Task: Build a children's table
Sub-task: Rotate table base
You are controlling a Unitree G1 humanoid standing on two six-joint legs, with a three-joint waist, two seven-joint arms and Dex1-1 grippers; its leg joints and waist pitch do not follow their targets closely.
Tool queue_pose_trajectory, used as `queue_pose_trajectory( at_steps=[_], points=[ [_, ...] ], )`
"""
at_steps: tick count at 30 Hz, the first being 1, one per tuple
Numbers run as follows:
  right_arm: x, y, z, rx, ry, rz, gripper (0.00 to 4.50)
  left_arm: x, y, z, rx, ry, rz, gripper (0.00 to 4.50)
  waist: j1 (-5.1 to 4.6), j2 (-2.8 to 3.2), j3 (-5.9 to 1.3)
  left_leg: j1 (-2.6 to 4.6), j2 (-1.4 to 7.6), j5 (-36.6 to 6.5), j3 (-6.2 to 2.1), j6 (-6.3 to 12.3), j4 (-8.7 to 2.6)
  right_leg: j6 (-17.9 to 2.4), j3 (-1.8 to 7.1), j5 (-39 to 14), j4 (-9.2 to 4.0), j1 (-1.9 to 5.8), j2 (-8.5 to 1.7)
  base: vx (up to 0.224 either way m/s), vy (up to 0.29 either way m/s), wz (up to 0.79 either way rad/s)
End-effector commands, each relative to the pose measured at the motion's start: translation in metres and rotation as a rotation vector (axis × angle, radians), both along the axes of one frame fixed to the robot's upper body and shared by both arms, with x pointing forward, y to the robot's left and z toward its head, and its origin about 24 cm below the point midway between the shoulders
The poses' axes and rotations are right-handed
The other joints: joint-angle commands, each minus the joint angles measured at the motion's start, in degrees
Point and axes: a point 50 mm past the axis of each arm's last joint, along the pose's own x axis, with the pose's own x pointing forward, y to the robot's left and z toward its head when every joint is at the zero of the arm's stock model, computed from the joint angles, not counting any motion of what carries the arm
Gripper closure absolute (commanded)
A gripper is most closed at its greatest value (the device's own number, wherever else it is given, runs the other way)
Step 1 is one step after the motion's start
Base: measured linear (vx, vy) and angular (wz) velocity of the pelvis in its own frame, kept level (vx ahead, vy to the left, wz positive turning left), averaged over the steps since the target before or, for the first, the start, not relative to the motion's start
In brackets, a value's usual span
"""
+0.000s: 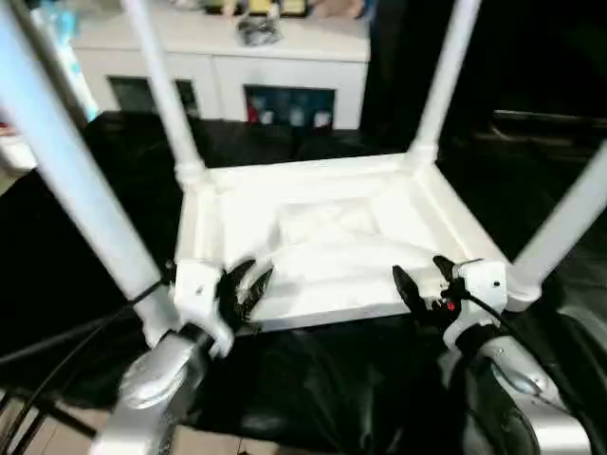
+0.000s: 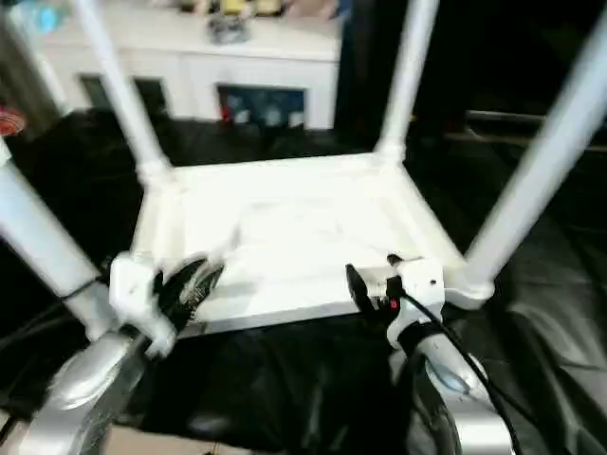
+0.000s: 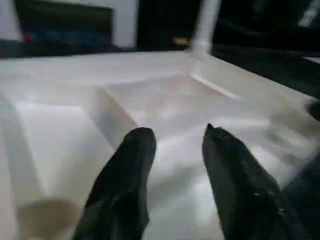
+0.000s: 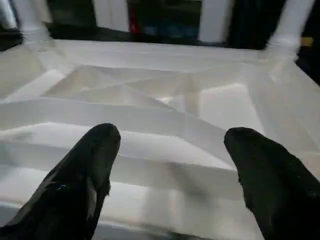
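While table (image 1: 322, 237) lies inverted — legs (image 1: 444, 81) up | left claw (image 1: 245, 289) released | right claw (image 1: 422, 282) released

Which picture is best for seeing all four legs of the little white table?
The left eye view: the children's table lies upside down with all four legs sticking up. The right eye view shows much the same. The right wrist view catches two leg bases, the left wrist view one.

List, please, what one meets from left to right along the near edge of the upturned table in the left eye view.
Near-left leg → left gripper → near rim of the table top → right gripper → near-right leg.
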Motion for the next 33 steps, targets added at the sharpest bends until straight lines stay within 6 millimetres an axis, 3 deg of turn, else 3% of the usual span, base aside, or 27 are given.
queue_pose_trajectory(
  at_steps=[1, 2, 4, 5, 6, 8, 10, 12, 14, 15, 16, 17, 18, 19, 20, 23, 27, 28, 33],
  points=[
    [0.0, -0.001, 0.007, 0.003, -0.014, 0.04, 0.62, -0.005, -0.003, 0.001, -0.054, 0.019, -0.131, 2.07, -0.27, -0.11, -1.59, 1.96, 4.65, -14.2, -0.89, 2.12, -6.07, -12.47, 2.0, 1.64, -4.3, 0.9, -3.97, -0.056, 0.036, 0.01],
    [0.001, -0.002, 0.008, -0.006, -0.011, 0.057, 0.62, -0.01, 0.002, -0.002, -0.054, 0.053, -0.19, 2.07, -0.31, -0.21, -1.41, 2.01, 4.64, -16.96, -0.76, 1.22, -6.31, -12.13, 2.09, -1.6, -4.57, 0.84, -4.14, -0.056, 0.036, 0.01],
    [0.003, -0.005, 0.009, -0.03, -0.014, 0.083, 0.62, -0.019, 0.012, -0.008, -0.033, 0.096, -0.278, 1.99, -0.74, -0.62, -0.8, 2.05, 4.42, -23.79, -0.03, -1.94, -6.95, -9.87, 2.48, -13.51, -5.7, 0.38, -4.48, -0.065, 0.02, 0.0],
    [0.003, -0.005, 0.009, -0.03, -0.014, 0.083, 0.62, -0.019, 0.012, -0.008, -0.033, 0.096, -0.278, 1.81, -0.72, -0.75, -0.73, 2.02, 4.32, -24.36, -0.05, -2.35, -7.06, -8.94, 2.5, -16.53, -6.02, 0.45, -4.72, -0.095, 0.014, -0.07],
    [0.005, -0.007, 0.01, -0.042, -0.017, 0.11, 0.62, -0.026, 0.025, -0.016, -0.008, 0.148, -0.334, 1.81, -0.79, -0.88, -0.63, 2.13, 4.54, -25.15, 0.07, -3.21, -7.33, -7.51, 2.67, -20.2, -6.49, 0.21, -4.99, -0.062, 0.004, -0.08],
    [0.006, -0.009, 0.011, -0.055, -0.019, 0.132, 0.62, -0.034, 0.037, -0.022, 0.007, 0.2, -0.378, 1.63, -0.71, -0.81, -0.65, 2.32, 4.49, -24.99, 0.22, -3.47, -7.37, -6.59, 2.99, -21.37, -6.77, -0.37, -4.97, -0.027, -0.004, -0.04],
    [0.007, -0.01, 0.011, -0.066, -0.014, 0.152, 0.62, -0.042, 0.05, -0.025, 0.056, 0.275, -0.423, 1.55, -0.92, -0.82, -0.93, 1.92, 4.56, -22.26, 0.17, -3.03, -7.63, -6.58, 2.79, -16.81, -6.21, -0.03, -4.68, 0.0, 0.0, 0.0],
    [0.006, -0.01, 0.01, -0.087, -0.007, 0.185, 0.62, -0.049, 0.063, -0.027, 0.104, 0.337, -0.426, 1.25, -0.7, -0.7, -0.82, 2.48, 4.78, -23.25, 0.4, -2.7, -7.61, -7.75, 2.85, -16.07, -6.3, -0.68, -4.64, 0.0, 0.0, 0.0],
    [0.004, -0.012, 0.009, -0.094, 0.007, 0.212, 0.62, -0.053, 0.086, -0.021, 0.148, 0.376, -0.379, 1.15, -0.73, -0.78, -0.73, 2.19, 4.72, -22.82, 0.6, -2.28, -7.57, -8.8, 2.9, -16.18, -6.21, -0.51, -4.71, 0.0, 0.0, 0.0],
    [0.004, -0.012, 0.009, -0.095, 0.009, 0.213, 0.62, -0.054, 0.089, -0.02, 0.152, 0.379, -0.373, 1.04, -0.72, -0.86, -0.77, 2.23, 4.75, -22.5, 0.65, -2.15, -7.52, -8.9, 2.9, -15.97, -6.23, -0.54, -4.71, 0.0, 0.0, 0.0],
    [0.004, -0.014, 0.008, -0.103, 0.016, 0.212, 0.62, -0.054, 0.105, -0.013, 0.172, 0.385, -0.343, 0.91, -0.57, -0.85, -0.82, 2.51, 4.74, -21.92, 0.89, -1.87, -7.38, -9.34, 2.95, -15.57, -6.3, -0.78, -4.69, 0.0, 0.0, 0.0],
    [0.003, -0.015, 0.006, -0.107, 0.025, 0.215, 0.62, -0.054, 0.115, -0.008, 0.167, 0.382, -0.326, 0.83, -0.65, -1.58, -0.8, 2.44, 4.76, -21.29, 1.01, -1.48, -7.36, -9.57, 2.94, -15.16, -6.31, -0.73, -4.65, 0.0, 0.0, 0.0],
    [0.002, -0.016, 0.004, -0.116, 0.035, 0.223, 0.62, -0.054, 0.123, -0.002, 0.154, 0.373, -0.309, 0.79, -0.41, -1.07, -0.95, 2.39, 4.75, -19.43, 1.05, -1.01, -7.36, -10.08, 2.9, -13.57, -6.09, -0.59, -4.71, 0.0, 0.0, 0.0],
    [0.002, -0.017, 0.004, -0.118, 0.038, 0.226, 0.62, -0.053, 0.126, -0.001, 0.152, 0.368, -0.302, 0.79, -0.39, -1.06, -0.94, 2.52, 4.73, -18.81, 1.18, -0.65, -7.37, -10.51, 2.8, -11.74, -5.98, -0.68, -4.5, 0.0, 0.0, 0.0],
    [-0.002, -0.021, 0.001, -0.135, 0.067, 0.248, 0.62, -0.05, 0.146, 0.013, 0.159, 0.333, -0.253, 0.59, -0.34, -1.03, -1.07, 2.5, 4.77, -17.78, 1.24, -0.34, -7.28, -10.93, 2.75, -9.47, -5.71, -0.54, -4.38, 0.0, 0.0, 0.0],
    [-0.005, -0.031, -0.003, -0.151, 0.11, 0.244, 0.62, -0.048, 0.163, 0.024, 0.171, 0.309, -0.219, 0.42, -0.23, -1.08, -1.27, 2.47, 4.71, -15.15, 1.3, 1.15, -7.17, -11.49, 2.5, -4.08, -5.26, -0.15, -4.16, 0.0, 0.0, 0.0],
    [-0.007, -0.042, -0.005, -0.182, 0.132, 0.217, 0.62, -0.045, 0.175, 0.033, 0.168, 0.288, -0.188, 0.05, -0.32, -1.02, -1.31, 2.59, 4.84, -14.68, 1.33, 1.68, -7.19, -12.64, 2.34, -1.77, -5.1, -0.03, -4.26, 0.0, 0.0, 0.0],
    [-0.007, -0.046, -0.005, -0.196, 0.137, 0.206, 0.62, -0.043, 0.18, 0.035, 0.173, 0.275, -0.172, 0.05, -0.49, -0.67, -1.42, 2.62, 4.89, -14.01, 1.3, 1.76, -7.2, -12.9, 2.27, 0.16, -5.02, 0.11, -4.21, 0.0, 0.0, 0.0],
    [-0.011, -0.057, -0.003, -0.188, 0.177, 0.216, 0.62, -0.03, 0.184, 0.04, 0.15, 0.196, -0.147, 0.05, -0.35, -1.03, -1.6, 2.63, 4.88, -11.93, 1.53, 3.01, -6.76, -14.19, 2.35, 3.94, -4.83, 0.54, -4.57, 0.0, 0.0, 0.0]
  ],
)
